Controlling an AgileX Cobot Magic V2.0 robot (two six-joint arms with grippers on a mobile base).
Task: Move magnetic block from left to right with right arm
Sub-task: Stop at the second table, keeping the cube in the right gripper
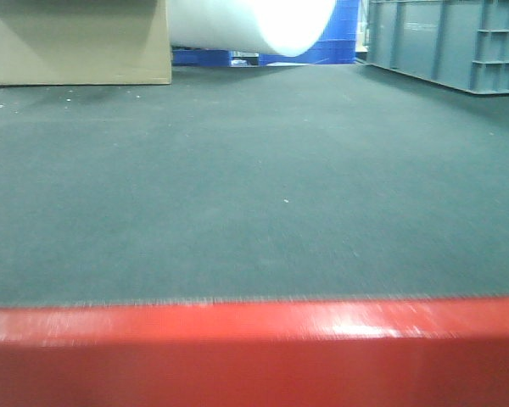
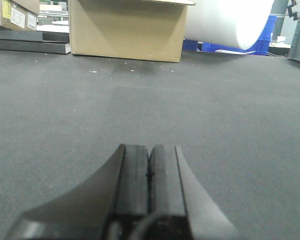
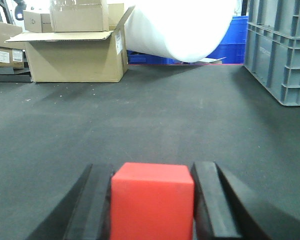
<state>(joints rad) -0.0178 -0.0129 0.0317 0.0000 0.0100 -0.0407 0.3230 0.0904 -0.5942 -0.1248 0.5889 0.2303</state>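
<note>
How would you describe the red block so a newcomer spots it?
In the right wrist view, follow the dark grey mat down to the right gripper's black fingers. A small matte red cube is clamped between them. Its plain red faces stand apart from the tan cardboard boxes and grey plastic crate behind.

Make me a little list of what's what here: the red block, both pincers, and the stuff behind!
block: red cube, sitting between the right pincer's fingers
right pincer: shut on the block, a finger against each side
left pincer: shut, holding nothing
ground: dark mat
behind: cardboard box, white roll, grey crate
</note>
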